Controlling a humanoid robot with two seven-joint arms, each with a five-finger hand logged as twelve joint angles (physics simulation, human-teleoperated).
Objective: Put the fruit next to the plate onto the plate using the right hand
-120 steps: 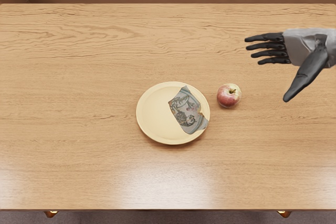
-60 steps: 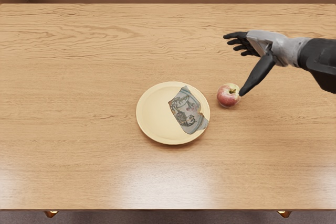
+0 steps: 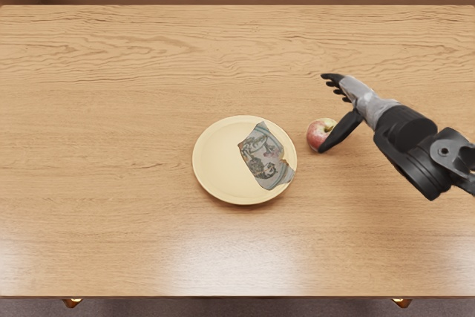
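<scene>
the wooden table [image 3: 111,72] fills the view. the right arm [image 3: 415,146] comes in from the edge at 4 o'clock of the plate. the cream plate [image 3: 211,157] sits near the table's middle, with a patterned grey patch [image 3: 263,155] on its 3 o'clock half. the right hand [image 3: 352,102] is open, fingers spread and holding nothing, thumb pointing down over the apple's right edge; contact is unclear. the red apple [image 3: 318,133] rests on the table just beside the plate, at its 2 o'clock.
</scene>
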